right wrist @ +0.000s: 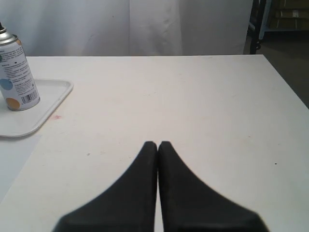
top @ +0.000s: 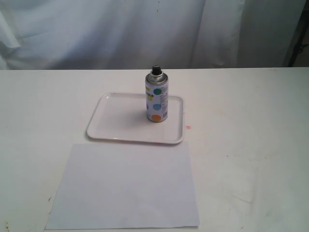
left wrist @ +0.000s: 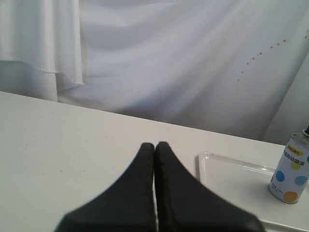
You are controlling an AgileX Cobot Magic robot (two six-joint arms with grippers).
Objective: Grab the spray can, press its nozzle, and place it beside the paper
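Note:
The spray can (top: 157, 96) stands upright on the right part of a white tray (top: 116, 121), its black nozzle (top: 155, 70) on top. The can also shows in the left wrist view (left wrist: 291, 169) and the right wrist view (right wrist: 15, 72). The paper (top: 125, 186) lies flat in front of the tray, nearer the table's front edge. Neither gripper appears in the exterior view. My left gripper (left wrist: 154, 145) is shut and empty, over bare table to the side of the tray (left wrist: 231, 176). My right gripper (right wrist: 158, 143) is shut and empty, well away from the can.
A white table (top: 251, 121) carries everything, with a white curtain (top: 145, 29) hanging behind it. A small pink mark (top: 188, 127) lies just right of the tray. The table's right edge (right wrist: 287, 82) shows in the right wrist view, dark floor beyond.

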